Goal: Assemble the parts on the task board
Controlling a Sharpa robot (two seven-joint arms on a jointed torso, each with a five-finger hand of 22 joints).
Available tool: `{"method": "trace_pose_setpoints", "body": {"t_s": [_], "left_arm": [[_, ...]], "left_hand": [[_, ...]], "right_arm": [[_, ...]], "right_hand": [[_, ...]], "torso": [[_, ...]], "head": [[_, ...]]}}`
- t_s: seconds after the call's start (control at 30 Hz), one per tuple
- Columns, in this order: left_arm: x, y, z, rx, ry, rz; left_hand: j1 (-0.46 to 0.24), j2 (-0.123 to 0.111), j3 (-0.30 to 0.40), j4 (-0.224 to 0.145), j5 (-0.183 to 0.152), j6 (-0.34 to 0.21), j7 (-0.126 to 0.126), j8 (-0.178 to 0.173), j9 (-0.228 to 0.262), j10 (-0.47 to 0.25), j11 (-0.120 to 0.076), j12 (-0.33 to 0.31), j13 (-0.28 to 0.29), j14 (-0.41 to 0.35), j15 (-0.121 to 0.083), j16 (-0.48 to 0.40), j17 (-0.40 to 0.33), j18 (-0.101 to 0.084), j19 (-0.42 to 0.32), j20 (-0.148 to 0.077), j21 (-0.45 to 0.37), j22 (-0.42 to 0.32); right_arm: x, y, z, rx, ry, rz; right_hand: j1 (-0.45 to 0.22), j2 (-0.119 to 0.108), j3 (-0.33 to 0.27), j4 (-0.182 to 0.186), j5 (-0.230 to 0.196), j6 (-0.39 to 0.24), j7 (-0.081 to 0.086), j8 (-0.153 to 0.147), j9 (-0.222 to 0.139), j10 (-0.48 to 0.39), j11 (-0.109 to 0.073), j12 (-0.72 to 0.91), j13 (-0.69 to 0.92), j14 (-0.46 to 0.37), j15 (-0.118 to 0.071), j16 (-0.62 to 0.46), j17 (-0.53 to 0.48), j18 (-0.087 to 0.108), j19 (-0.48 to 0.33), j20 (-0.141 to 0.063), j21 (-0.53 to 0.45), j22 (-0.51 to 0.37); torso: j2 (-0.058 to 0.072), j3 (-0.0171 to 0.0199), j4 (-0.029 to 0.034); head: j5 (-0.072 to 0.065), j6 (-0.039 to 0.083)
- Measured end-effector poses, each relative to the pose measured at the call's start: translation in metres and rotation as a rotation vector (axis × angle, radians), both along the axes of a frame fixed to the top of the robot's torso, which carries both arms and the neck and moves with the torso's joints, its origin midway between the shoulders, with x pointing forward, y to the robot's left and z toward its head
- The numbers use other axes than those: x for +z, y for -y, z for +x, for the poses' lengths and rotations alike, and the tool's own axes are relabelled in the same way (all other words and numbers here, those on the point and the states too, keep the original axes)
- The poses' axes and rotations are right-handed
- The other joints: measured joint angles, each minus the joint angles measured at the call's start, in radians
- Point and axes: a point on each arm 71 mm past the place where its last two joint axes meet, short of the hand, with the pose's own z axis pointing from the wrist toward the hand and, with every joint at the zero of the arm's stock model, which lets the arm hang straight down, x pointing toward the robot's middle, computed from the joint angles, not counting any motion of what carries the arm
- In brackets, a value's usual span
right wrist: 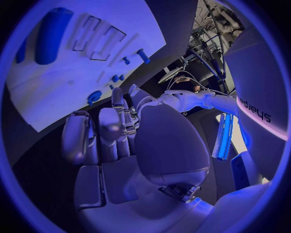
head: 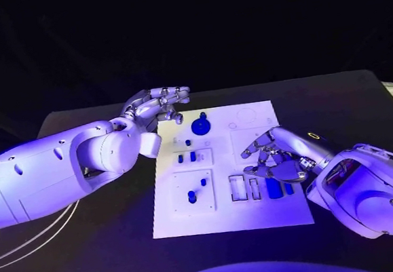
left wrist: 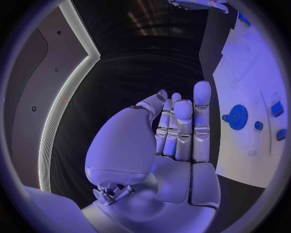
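1. Lay flat mid-counter: white task board (head: 230,220), carrying small blue parts, among them a gear (head: 202,125) near its far edge and a long cylinder (head: 274,187) by its right edge.
2. Hovered over the board's far left corner: left hand (head: 160,105), fingers partly bent, holding nothing.
3. Hung above the cylinder: right hand (head: 271,158), fingers curled, gripping nothing.
4. Underneath all: black counter (head: 95,260).

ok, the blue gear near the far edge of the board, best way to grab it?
Probably from straight above, fingertips pinching across the rim. The blue gear lies flat on the task board, so only its toothed edge and top face are free. The partly open left hand hovers just beside it and looks best placed; the right hand is nearer the slots.
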Motion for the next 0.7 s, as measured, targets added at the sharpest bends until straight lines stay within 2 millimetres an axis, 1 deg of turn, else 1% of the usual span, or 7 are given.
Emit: {"method": "trace_pose_setpoints", "body": {"t_s": [0.07,0.17,0.23,0.27,0.3,0.47,0.7], "left_arm": [[0.0,0.0,0.0,0.0,0.0,0.0],[-0.001,0.0,0.0,-0.002,-0.001,0.0],[-0.001,0.0,-0.001,-0.003,-0.002,0.0],[-0.001,0.0,-0.001,-0.004,-0.002,0.0],[-0.001,0.0,-0.001,-0.005,-0.003,-0.001],[-0.002,0.001,-0.001,-0.008,-0.005,-0.002],[-0.004,0.001,-0.002,-0.012,-0.008,-0.003]], "left_hand": [[0.0,0.0,0.0,0.0,0.0,0.0,0.0,0.0,0.0,0.0,0.0,0.0,0.0,0.0,0.0,0.0,0.0,0.0,0.0,0.0,-0.003,0.0],[0.0,0.0,0.0,0.0,0.0,0.0,0.0,0.0,0.0,0.0,0.0,0.0,0.0,0.0,0.0,0.0,0.002,0.0,0.0,0.0,-0.003,0.0],[0.0,0.0,0.0,0.0,0.0,0.0,0.0,0.0,0.0,0.0,0.0,0.0,0.0,0.0,0.0,0.0,0.003,0.0,0.0,0.0,-0.003,0.001],[0.0,0.0,0.0,0.0,0.0,0.0,0.0,0.0,0.0,0.0,0.0,0.0,0.0,0.0,0.0,0.0,0.003,0.0,0.0,0.0,-0.002,0.001],[0.0,0.0,0.0,0.0,0.0,0.0,0.0,0.0,0.0,0.0,0.0,0.0,0.0,0.0,0.0,0.0,0.003,0.0,0.0,0.0,-0.003,0.001],[0.0,0.0,0.0,0.0,0.0,0.0,0.0,0.0,0.0,0.0,0.0,0.0,0.0,0.0,0.0,0.0,0.003,0.0,0.0,0.0,-0.002,0.001],[0.0,0.0,0.0,0.0,0.0,0.0,0.0,0.0,0.0,0.0,0.0,0.0,0.0,0.0,0.0,0.0,0.003,0.0,0.0,0.0,-0.002,0.001]], "right_arm": [[-0.003,0.011,-0.001,-0.042,-0.034,-0.01],[-0.01,0.025,-0.005,-0.106,-0.09,-0.036],[-0.013,0.031,-0.008,-0.139,-0.117,-0.053],[-0.016,0.035,-0.009,-0.16,-0.134,-0.066],[-0.017,0.037,-0.01,-0.174,-0.145,-0.075],[-0.023,0.039,-0.013,-0.229,-0.19,-0.11],[-0.031,0.039,-0.012,-0.271,-0.216,-0.161]], "right_hand": [[-0.027,0.002,-0.052,0.028,0.044,0.002,-0.012,0.015,0.0,0.011,-0.018,0.211,0.238,0.0,-0.007,0.099,0.12,-0.016,0.025,-0.014,0.046,0.024],[-0.042,0.009,-0.111,0.06,0.067,0.004,-0.018,0.036,0.005,-0.006,-0.021,0.453,0.526,0.0,-0.007,0.17,0.212,-0.016,0.032,-0.013,0.078,0.028],[-0.063,0.018,-0.147,0.089,0.087,0.004,-0.018,0.044,0.008,-0.012,-0.02,0.538,0.633,0.0,-0.007,0.202,0.246,-0.018,0.033,-0.013,0.083,0.028],[-0.064,0.018,-0.157,0.096,0.096,0.004,-0.018,0.044,0.008,-0.012,-0.02,0.565,0.666,0.0,-0.007,0.216,0.252,-0.031,0.033,-0.013,0.089,0.028],[-0.07,0.024,-0.17,0.098,0.103,0.003,-0.018,0.044,0.009,-0.014,-0.018,0.585,0.694,0.0,-0.007,0.226,0.254,-0.031,0.033,-0.013,0.094,0.028],[-0.081,0.035,-0.215,0.104,0.108,-0.012,-0.012,0.051,0.011,-0.029,-0.013,0.613,0.75,0.0,-0.007,0.24,0.255,-0.031,0.032,-0.013,0.095,0.028],[-0.075,0.049,-0.239,0.102,0.114,-0.019,-0.013,0.059,0.015,-0.029,-0.013,0.647,0.803,0.0,-0.007,0.253,0.255,-0.031,0.032,-0.013,0.098,0.027]], "torso": [[-0.002,-0.0012,-0.0059],[-0.004,-0.0023,-0.0155],[-0.006,-0.0035,-0.0202],[-0.006,-0.0035,-0.0218],[-0.007,-0.0042,-0.0229],[-0.009,-0.0052,-0.0271],[-0.009,-0.006,-0.0247]], "head": [[-0.017,0.005],[-0.048,0.012],[-0.067,0.014],[-0.074,0.015],[-0.08,0.016],[-0.096,0.012],[-0.104,0.005]]}}
